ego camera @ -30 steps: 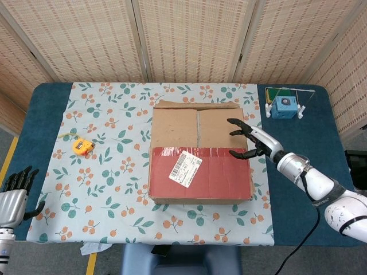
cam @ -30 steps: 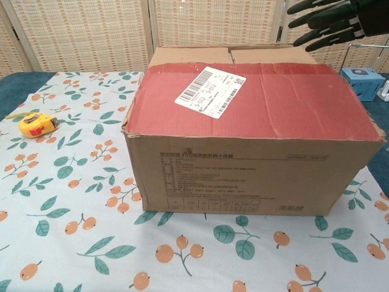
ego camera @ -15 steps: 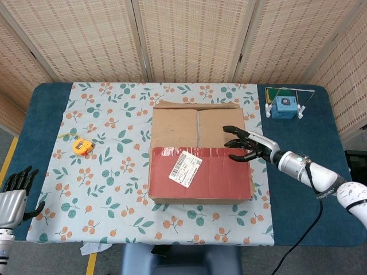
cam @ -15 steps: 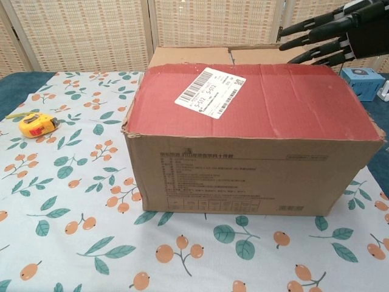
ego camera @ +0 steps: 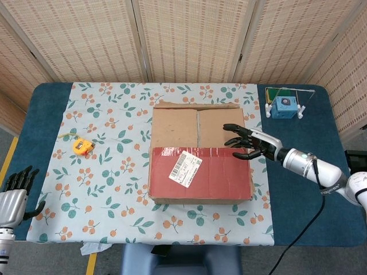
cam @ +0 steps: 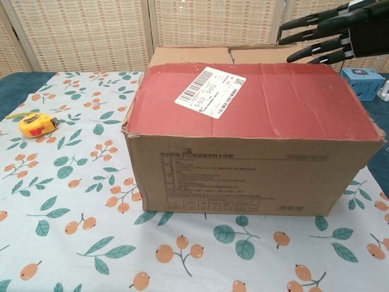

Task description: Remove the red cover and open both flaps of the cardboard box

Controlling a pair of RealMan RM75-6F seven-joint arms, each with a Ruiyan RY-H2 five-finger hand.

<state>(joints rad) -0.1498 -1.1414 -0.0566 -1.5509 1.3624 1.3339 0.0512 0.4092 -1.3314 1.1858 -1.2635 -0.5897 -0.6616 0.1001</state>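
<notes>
- The cardboard box sits near the middle of the table, a plain brown corrugated carton with squared corners, resting on a pale cloth printed with orange berries and green leaves.
- The red cover lies flat across the near half of the box top; it is matte, creased in a few vertical lines, and carries a white shipping label stuck on at a slant.
- Behind the cover, both flaps lie closed and flat, meeting along a centre seam.
- The right hand, black and slim-fingered on a silver-white forearm, hovers over the right rear part of the box top, near the cover's back edge; its fingers are spread apart and hold nothing. I cannot tell whether the fingertips touch the cardboard.
- The left hand is at the table's near left corner, well away from the box, fingers extended and parted, nothing in it.
- A yellow tape measure, rounded and chunky, lies on the cloth to the left of the box.
- A small blue block sits in a thin wire frame at the far right of the blue tabletop.
</notes>
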